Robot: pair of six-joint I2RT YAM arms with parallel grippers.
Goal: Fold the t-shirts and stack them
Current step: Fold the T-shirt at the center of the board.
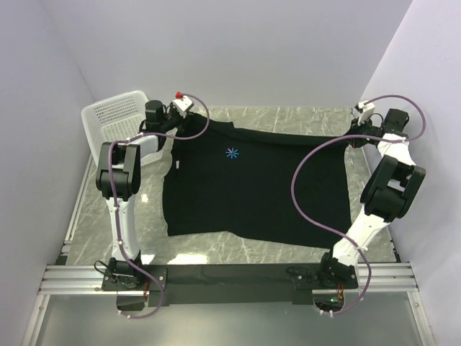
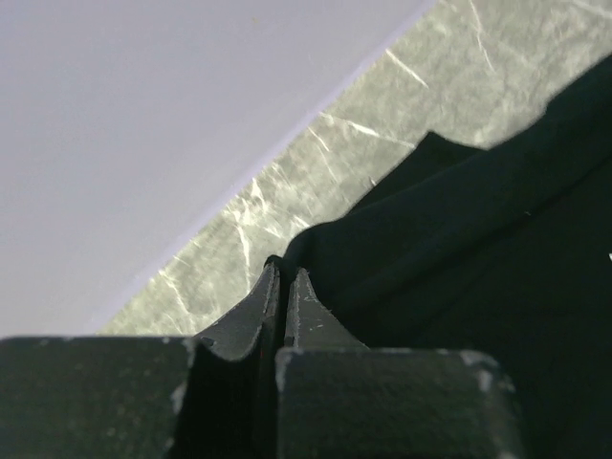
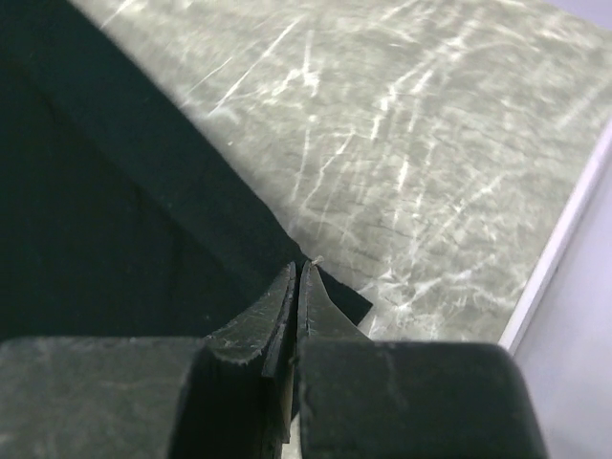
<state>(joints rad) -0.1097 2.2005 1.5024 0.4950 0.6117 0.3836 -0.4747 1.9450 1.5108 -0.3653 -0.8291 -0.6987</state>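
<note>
Shirt (image 1: 252,187) stretches sideways between left pincer (image 2: 284,279) and right pincer (image 3: 297,273), each clamped on a far corner. The rest lies on the table (image 1: 216,250), toward its near edge.

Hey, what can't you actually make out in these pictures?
Top view: the left arm covers a corner of the t-shirt and part of the basket; both arms hide their own fingertips.
Wrist views: left gripper and right gripper see only shirt edges; the rest is cut off.

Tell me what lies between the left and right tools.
The black t-shirt, stretched between left tool and right tool; the top view shows it.
</note>
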